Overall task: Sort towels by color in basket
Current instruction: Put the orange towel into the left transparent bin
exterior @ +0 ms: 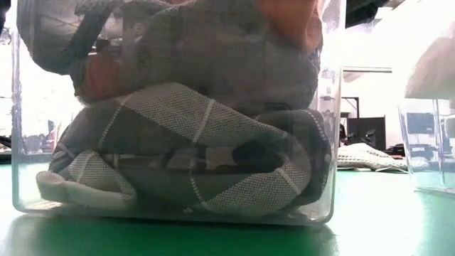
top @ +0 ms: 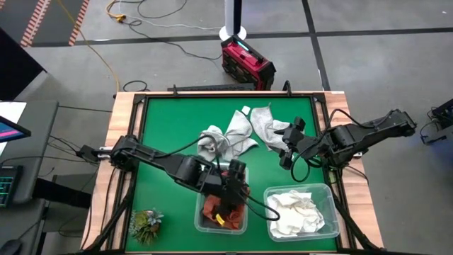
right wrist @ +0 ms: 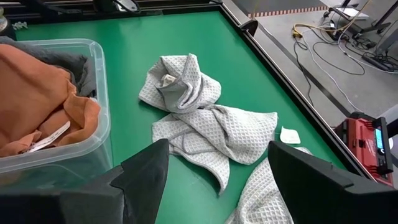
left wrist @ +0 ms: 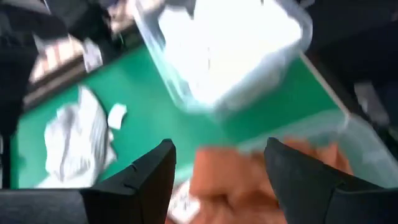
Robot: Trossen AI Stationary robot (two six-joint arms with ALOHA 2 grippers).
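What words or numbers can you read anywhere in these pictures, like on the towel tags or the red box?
None can be read.
White tag on the rust-orange towel: no print can be made out.
Loose white tag on the green mat: blank or too small.
Red box on the floor: too small to read.

You see a matt green surface (top: 163, 127) edged in pale wood grain. The light grey towels (right wrist: 205, 118) beside the bin (right wrist: 102, 106) are soft cloth with a rough waffle weave. That bin is clear, glossy plastic; inside it, smooth rust-orange cloth (right wrist: 37, 93) lies over a dark grey, woven, white-checked towel (exterior: 192, 142).
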